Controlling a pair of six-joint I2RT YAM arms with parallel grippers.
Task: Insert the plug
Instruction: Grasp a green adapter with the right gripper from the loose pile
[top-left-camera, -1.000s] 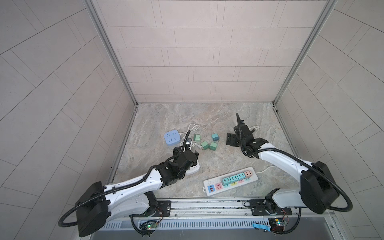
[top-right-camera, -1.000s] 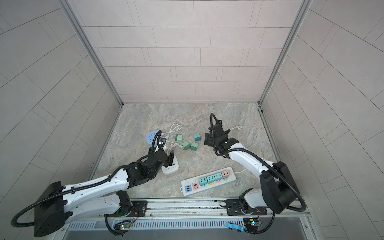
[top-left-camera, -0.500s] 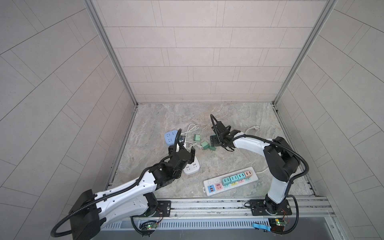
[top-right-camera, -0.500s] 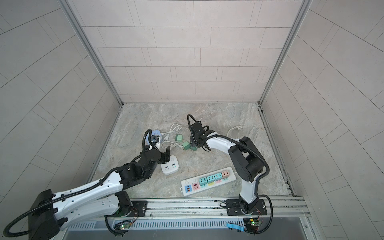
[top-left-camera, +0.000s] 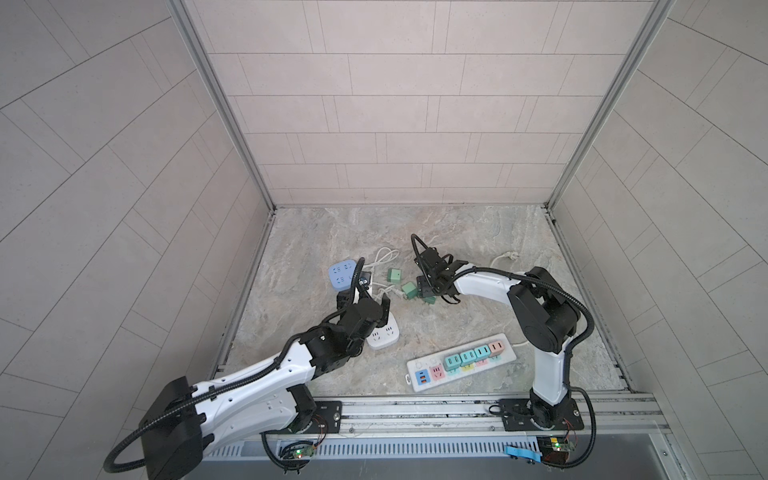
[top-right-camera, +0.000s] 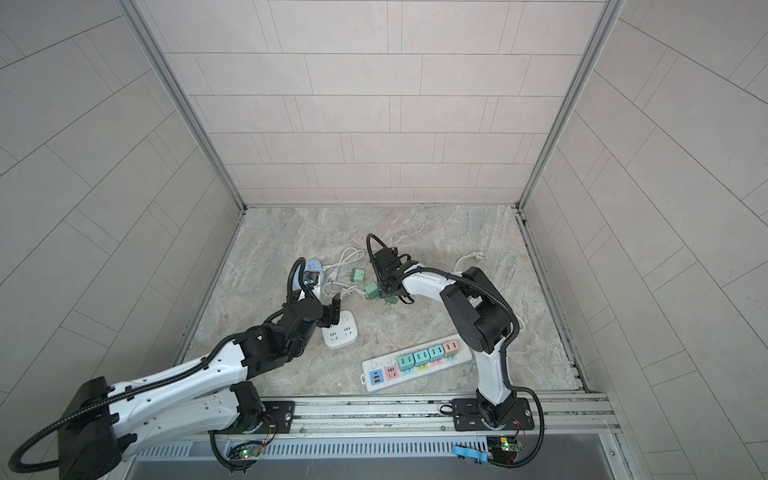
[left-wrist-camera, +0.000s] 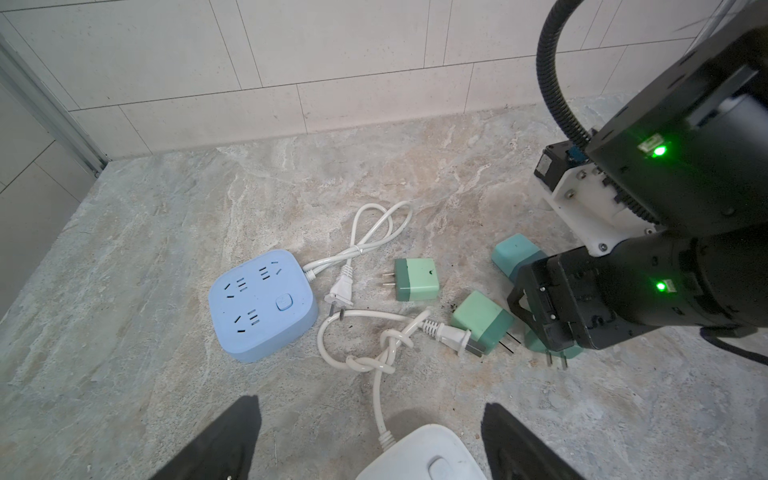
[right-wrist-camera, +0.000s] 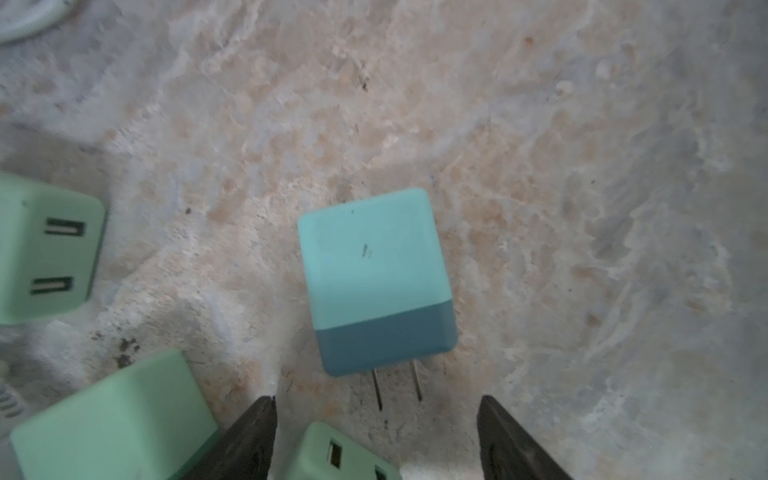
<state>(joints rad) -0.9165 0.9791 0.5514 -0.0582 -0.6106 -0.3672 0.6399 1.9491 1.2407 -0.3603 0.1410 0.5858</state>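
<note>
Marble desk (top-left-camera: 457, 232) inside tiled walls (top-left-camera: 374, 104).
Your left pincer (left-wrist-camera: 372, 403) gapes above the white socket cube (left-wrist-camera: 415, 457); your right pincer (right-wrist-camera: 376, 401), open too, straddles a green plug (right-wrist-camera: 332, 453).

The power strip (top-left-camera: 461, 361) is lying front-right on the worktop (top-left-camera: 478, 232), plug cluster (top-left-camera: 409, 289) sitting behind it, near socket block (top-left-camera: 384, 334) to their left, far socket block (top-left-camera: 343, 276) behind that.

A robotics lab test cell: pale tile-patterned wall panels (top-left-camera: 395, 104) joined by aluminium corner posts (top-left-camera: 222, 104) box in a grey marble-patterned bench (top-left-camera: 478, 232). Two white-and-black robot arms (top-left-camera: 257, 374) are bolted to a slotted aluminium rail (top-left-camera: 415, 409), with bare circuit boards (top-left-camera: 297, 453) wired beneath it.
</note>
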